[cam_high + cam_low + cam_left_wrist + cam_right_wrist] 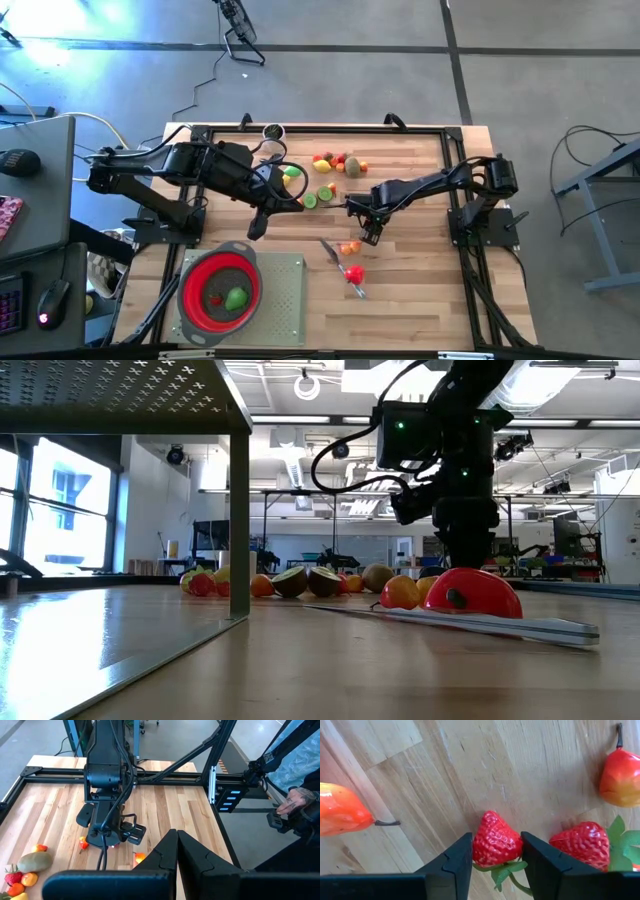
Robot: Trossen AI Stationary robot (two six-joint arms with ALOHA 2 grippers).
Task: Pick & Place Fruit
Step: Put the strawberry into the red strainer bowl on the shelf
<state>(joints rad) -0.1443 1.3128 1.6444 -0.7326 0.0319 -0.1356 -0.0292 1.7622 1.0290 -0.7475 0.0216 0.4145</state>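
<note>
Between the two dark fingers of the right gripper [496,851] sits a small red toy strawberry [496,840] with a green leafy cap, both fingers pressed against its sides; the gripper is closed on it, low over the pale wooden table [410,770]. Whether the strawberry rests on the wood or hangs just clear of it cannot be told. A second red strawberry [580,845] with green leaves lies just beside the outer face of one finger. An orange-red pear-shaped toy fruit [621,776] with a dark stem lies near it, and another orange fruit [342,810] lies on the opposite side, apart from the fingers.

From above, the right gripper [368,230] is near the table's middle, just beside a small orange fruit [348,248], a red fruit [353,273] and a slim grey knife [333,252]. A cluster of mixed fruits [335,163] lies further back. A red bowl-shaped strainer [215,275] with a grey rim stands near the front left and holds a green fruit [236,298].

The left gripper [257,228], fingers shut and holding nothing, hangs between the strainer and the cluster.
</note>
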